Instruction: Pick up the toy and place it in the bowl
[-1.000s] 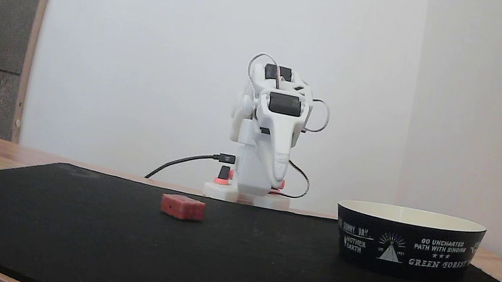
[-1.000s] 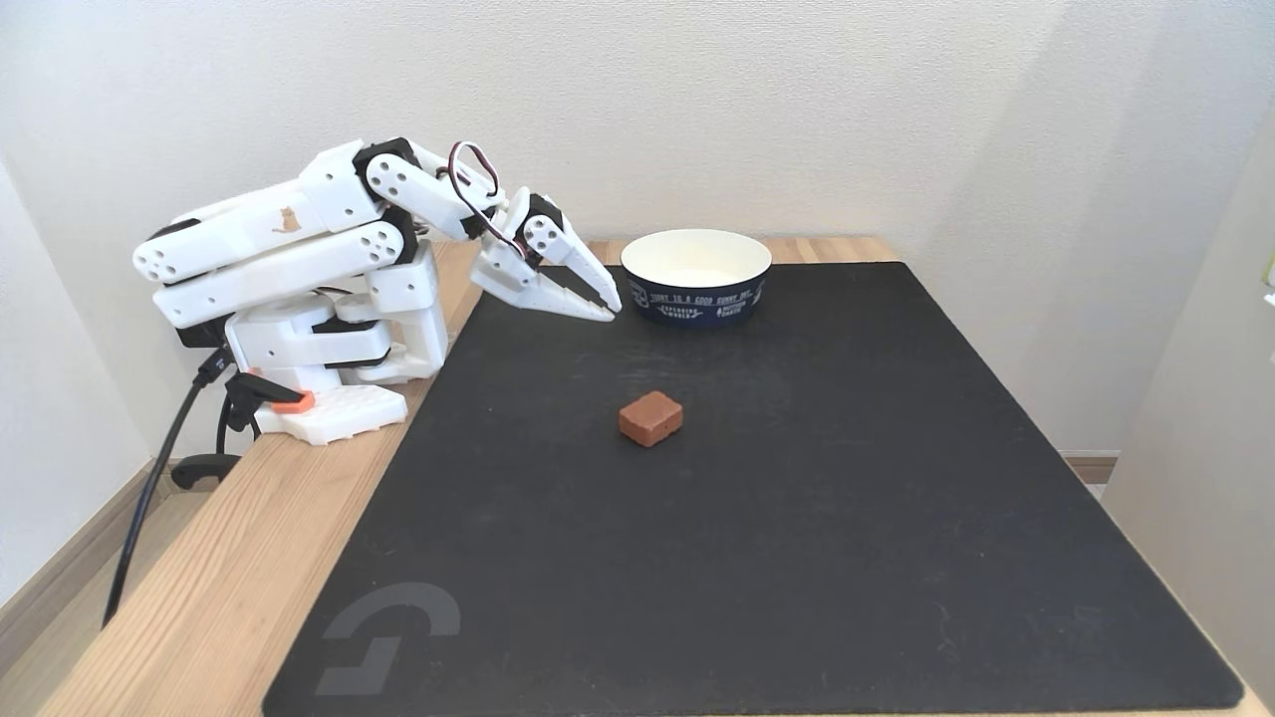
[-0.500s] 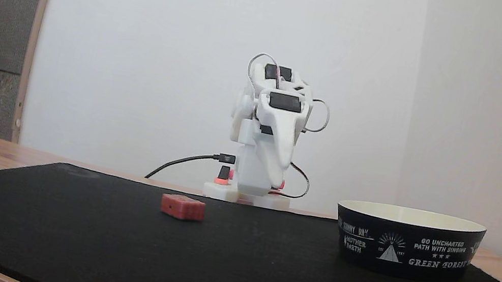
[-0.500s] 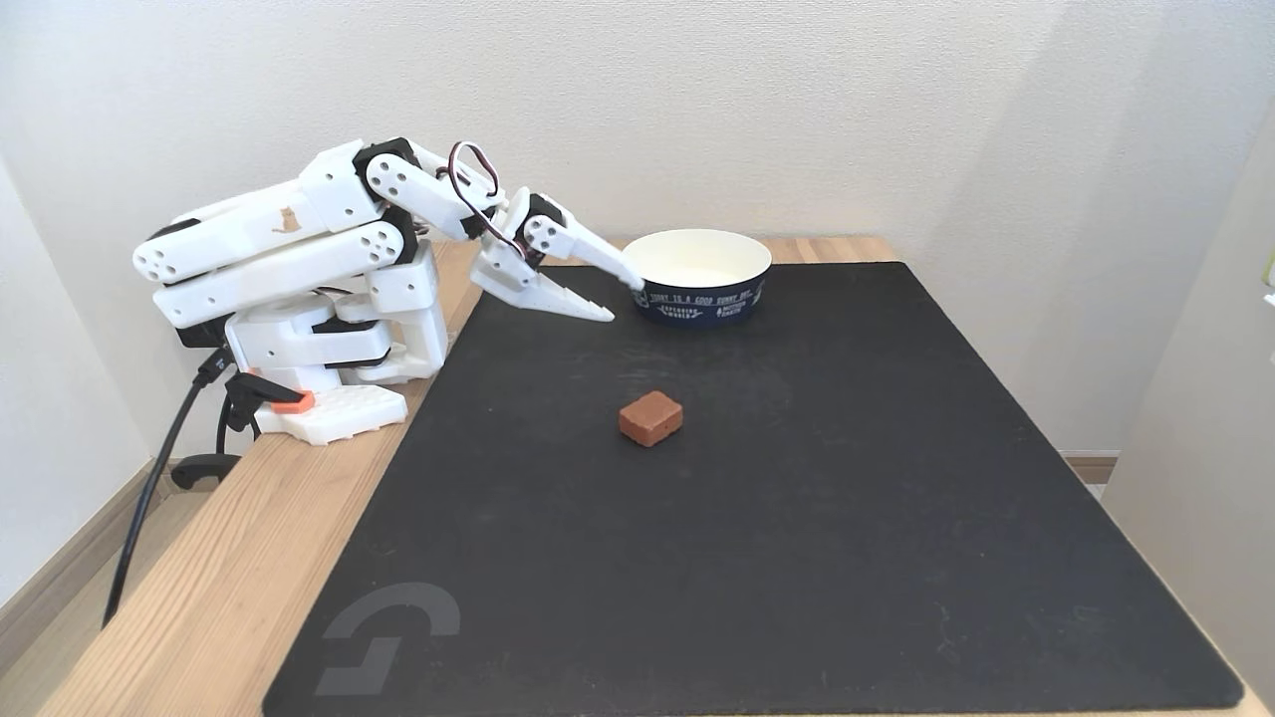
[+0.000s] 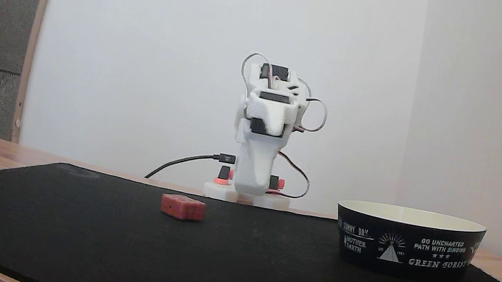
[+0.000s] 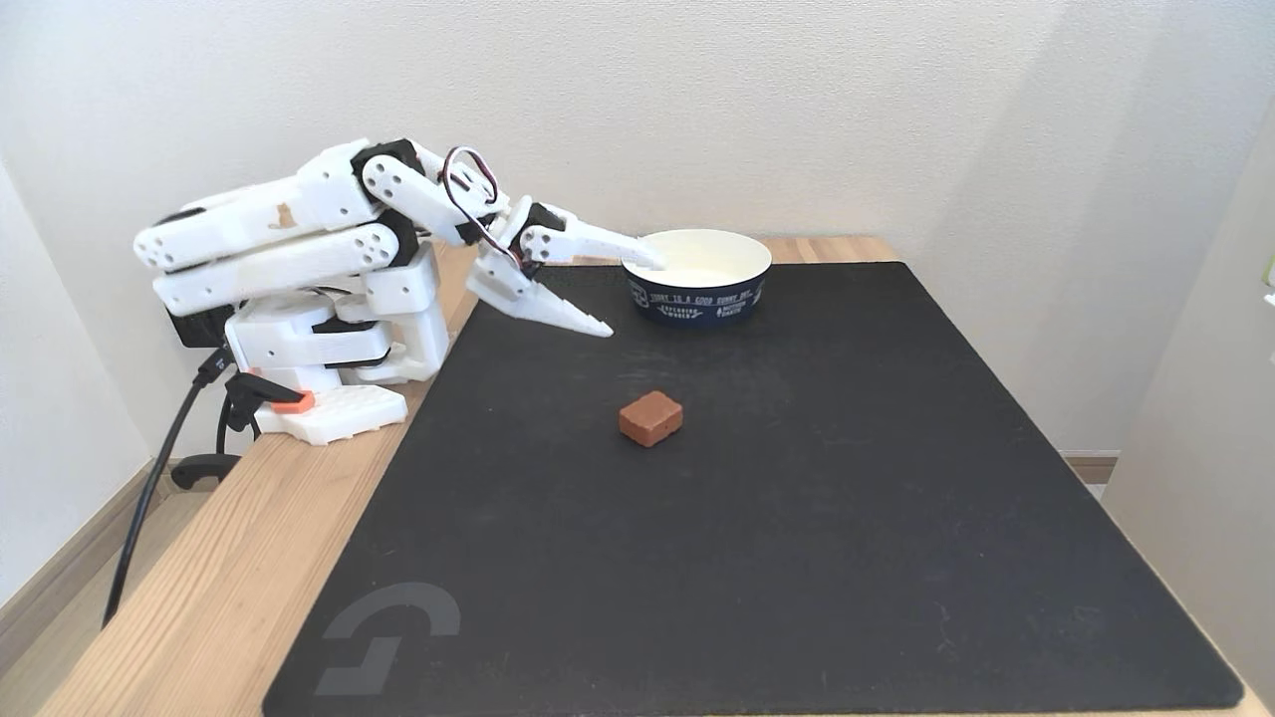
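We observe the pincer [image 6: 635,296] spread wide and empty, raised above the black mat [image 6: 797,518] near the bowl [image 6: 697,289]. One fingertip [image 6: 652,263] overlaps the bowl rim in this fixed view. The red block toy [image 6: 650,417] rests on the mat, well apart from the pincer. The mat lies on the wooden desk [image 6: 219,558].

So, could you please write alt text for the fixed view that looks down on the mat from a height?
A white robot arm at the left reaches over a black mat, its tool wide open above the mat and empty. A small dull-red block lies near the mat's middle, and a black bowl with a cream inside stands at the far edge.
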`<state>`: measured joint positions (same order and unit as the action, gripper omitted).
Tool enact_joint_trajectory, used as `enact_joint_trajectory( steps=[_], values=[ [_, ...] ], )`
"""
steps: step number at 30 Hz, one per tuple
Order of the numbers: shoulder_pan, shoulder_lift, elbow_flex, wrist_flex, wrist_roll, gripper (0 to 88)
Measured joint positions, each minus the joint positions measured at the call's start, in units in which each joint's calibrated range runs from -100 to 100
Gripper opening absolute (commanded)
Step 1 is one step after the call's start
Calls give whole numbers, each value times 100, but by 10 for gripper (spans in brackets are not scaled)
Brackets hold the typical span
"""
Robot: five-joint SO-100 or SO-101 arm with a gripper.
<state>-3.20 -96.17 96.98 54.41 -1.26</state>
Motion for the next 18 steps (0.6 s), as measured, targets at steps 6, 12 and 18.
enact_joint_trajectory(
  steps=[6,12,18],
  values=[
    [25,2639,-2135,0,-129,327],
    [100,6236,-5139,1072,-875,327],
    [458,7927,-6150,1612,-1143,327]
  ],
)
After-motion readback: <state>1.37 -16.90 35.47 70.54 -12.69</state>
